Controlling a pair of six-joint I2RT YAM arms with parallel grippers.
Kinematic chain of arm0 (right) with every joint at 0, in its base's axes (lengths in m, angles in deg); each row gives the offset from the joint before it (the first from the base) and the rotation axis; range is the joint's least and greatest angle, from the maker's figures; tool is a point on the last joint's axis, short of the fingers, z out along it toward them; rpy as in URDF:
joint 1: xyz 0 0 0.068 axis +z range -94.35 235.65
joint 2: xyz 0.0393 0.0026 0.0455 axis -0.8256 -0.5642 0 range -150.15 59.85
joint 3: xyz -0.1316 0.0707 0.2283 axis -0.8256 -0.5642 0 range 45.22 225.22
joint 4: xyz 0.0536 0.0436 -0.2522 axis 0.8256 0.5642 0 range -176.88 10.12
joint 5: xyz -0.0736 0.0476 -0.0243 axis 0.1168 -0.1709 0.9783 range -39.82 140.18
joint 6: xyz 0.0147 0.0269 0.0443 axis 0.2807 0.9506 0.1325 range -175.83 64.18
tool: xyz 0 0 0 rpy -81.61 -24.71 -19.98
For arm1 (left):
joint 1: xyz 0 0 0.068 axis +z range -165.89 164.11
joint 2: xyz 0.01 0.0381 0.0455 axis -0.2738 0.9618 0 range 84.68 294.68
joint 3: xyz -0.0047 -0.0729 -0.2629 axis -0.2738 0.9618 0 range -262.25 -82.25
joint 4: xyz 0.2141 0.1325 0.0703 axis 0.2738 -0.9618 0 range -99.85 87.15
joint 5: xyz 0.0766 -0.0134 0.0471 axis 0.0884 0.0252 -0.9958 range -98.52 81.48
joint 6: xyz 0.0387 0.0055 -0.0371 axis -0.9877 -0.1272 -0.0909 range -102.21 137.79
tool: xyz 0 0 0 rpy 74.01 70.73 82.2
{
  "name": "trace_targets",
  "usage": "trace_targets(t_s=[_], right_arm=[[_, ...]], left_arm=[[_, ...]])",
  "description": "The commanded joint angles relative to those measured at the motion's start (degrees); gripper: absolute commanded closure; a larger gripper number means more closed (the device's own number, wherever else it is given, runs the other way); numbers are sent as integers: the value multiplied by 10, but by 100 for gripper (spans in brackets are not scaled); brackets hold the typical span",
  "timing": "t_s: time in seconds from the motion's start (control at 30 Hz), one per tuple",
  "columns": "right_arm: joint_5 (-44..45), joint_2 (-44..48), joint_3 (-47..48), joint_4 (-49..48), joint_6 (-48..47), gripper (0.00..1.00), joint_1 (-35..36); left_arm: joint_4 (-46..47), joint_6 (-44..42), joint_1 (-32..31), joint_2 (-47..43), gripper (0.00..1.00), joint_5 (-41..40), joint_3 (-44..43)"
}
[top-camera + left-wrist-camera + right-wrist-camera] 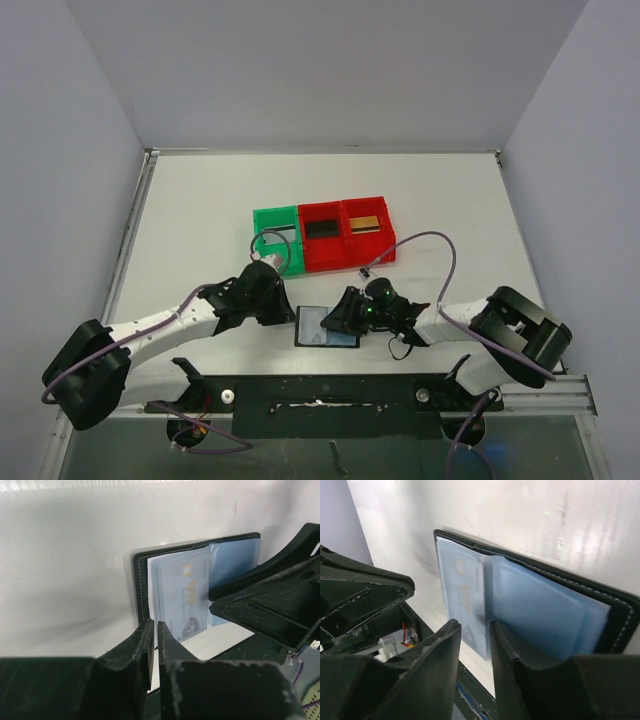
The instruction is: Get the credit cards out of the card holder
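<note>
Flanking edges of the card holder (316, 326), left end effector (154, 626) is pressed together, right end effector (475, 625) slightly spread.

From where I stand, the only thing I can read is on the silvery-grey card (182, 600) tucked under the clear pocket of the card holder (142, 580). In the left wrist view it carries gold letters that look like "VIP", turned sideways. Toward 12 o'clock from them is a small gold mark, and toward 6 o'clock a dark emblem; both are too blurred to read. In the right wrist view the same lettering is only faint gold smudges.
</note>
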Motion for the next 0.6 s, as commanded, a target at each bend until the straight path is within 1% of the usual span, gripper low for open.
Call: trace_targets(t_s=[0.0,0.03,0.07,0.2,0.33,0.43,0.5,0.57], right_arm=[[88,62,72,151,-53,65,15],[109,75,95,210,-64,63,21],[132,84,113,248,-75,62,26],[200,84,181,342,-103,61,60],[241,43,241,386,-114,60,96],[249,10,264,404,-108,59,103],[253,-5,275,418,-106,51,106],[252,-19,285,428,-108,47,110]], left_arm=[[25,9,4,-26,93,-6,-12],[19,11,4,-31,91,-16,-12],[13,13,4,-37,90,-26,-12],[-16,25,8,-61,86,-65,-12],[-28,33,13,-91,84,-90,-9],[-31,36,17,-110,82,-94,-4],[-31,39,18,-120,80,-93,0],[-32,44,20,-129,79,-93,6]])
